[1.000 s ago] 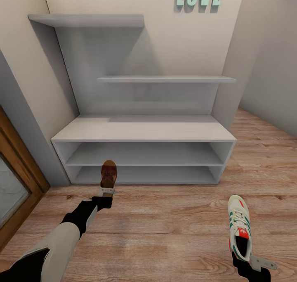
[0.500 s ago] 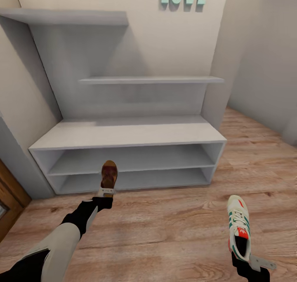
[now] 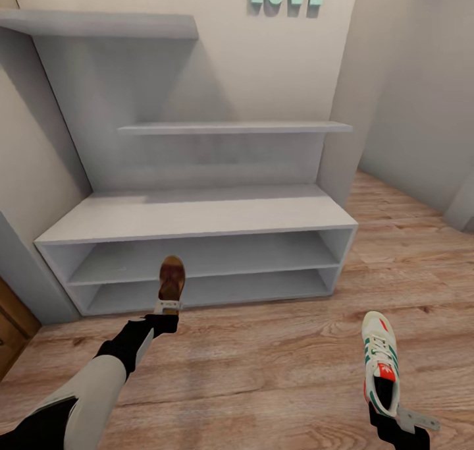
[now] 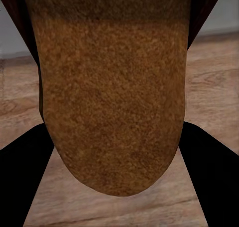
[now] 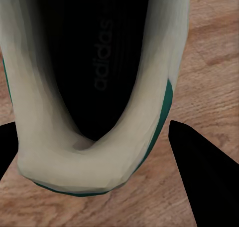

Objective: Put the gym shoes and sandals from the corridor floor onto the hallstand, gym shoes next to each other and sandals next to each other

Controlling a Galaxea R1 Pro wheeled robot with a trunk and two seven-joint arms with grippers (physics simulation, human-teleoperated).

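A brown sandal (image 3: 172, 278) hangs toe-forward before the white rack (image 3: 197, 218); a white, green-striped sneaker (image 3: 381, 363) is held above the wood floor (image 3: 276, 364).

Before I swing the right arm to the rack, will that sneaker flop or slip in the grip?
Probably stiff: the gym shoe juts straight out from the right gripper without sagging. Held only at the heel, it may pivot. It looks light.

L arm (image 3: 99, 377): beige forearm shell, black wrist & elbow (matte), pale grey finger plates at both hands.
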